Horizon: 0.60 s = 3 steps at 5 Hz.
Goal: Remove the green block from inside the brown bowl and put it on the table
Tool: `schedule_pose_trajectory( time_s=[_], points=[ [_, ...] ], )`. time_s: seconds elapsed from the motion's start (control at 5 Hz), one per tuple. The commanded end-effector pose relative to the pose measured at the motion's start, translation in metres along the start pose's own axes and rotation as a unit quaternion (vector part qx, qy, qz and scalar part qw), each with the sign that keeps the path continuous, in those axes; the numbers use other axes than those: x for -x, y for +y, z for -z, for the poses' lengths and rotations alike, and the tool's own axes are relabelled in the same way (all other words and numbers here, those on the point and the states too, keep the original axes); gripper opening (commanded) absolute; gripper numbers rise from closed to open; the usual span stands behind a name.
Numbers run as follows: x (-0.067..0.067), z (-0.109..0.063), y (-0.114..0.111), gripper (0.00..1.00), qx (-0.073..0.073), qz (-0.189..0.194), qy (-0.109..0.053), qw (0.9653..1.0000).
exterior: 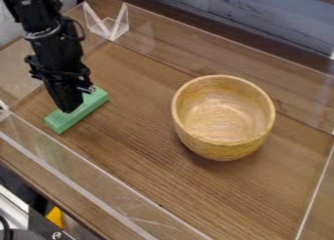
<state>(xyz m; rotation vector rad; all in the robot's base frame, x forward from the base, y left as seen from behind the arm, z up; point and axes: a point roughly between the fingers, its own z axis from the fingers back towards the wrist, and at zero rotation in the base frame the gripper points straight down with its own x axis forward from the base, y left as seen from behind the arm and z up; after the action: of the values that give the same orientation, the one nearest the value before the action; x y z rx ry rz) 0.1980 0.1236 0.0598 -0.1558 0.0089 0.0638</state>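
Note:
The green block [78,110] lies flat on the table [144,156] at the left, outside the brown bowl [225,115]. The bowl stands empty at centre right. My gripper [64,100] hangs straight down over the block's left half, its black fingers drawn together and shut, with nothing seen between them. Its tips hide part of the block's far edge, and I cannot tell whether they touch it.
Clear acrylic walls [78,176] run around the table's edges. A folded clear acrylic piece [108,22] stands at the back left corner. Bare wood lies between the block and the bowl.

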Motion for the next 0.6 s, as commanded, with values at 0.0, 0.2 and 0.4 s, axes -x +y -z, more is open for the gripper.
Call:
schedule_pose_trajectory(
  time_s=[0.0, 0.2, 0.4],
  points=[
    [-0.009, -0.013, -0.009, 1.00, -0.006, -0.025, -0.022, 0.9994],
    [-0.012, -0.015, -0.021, 1.00, -0.003, -0.047, -0.023, 0.9986],
    [-0.014, -0.014, -0.031, 1.00, -0.001, -0.046, -0.022, 0.9987]
  ],
)
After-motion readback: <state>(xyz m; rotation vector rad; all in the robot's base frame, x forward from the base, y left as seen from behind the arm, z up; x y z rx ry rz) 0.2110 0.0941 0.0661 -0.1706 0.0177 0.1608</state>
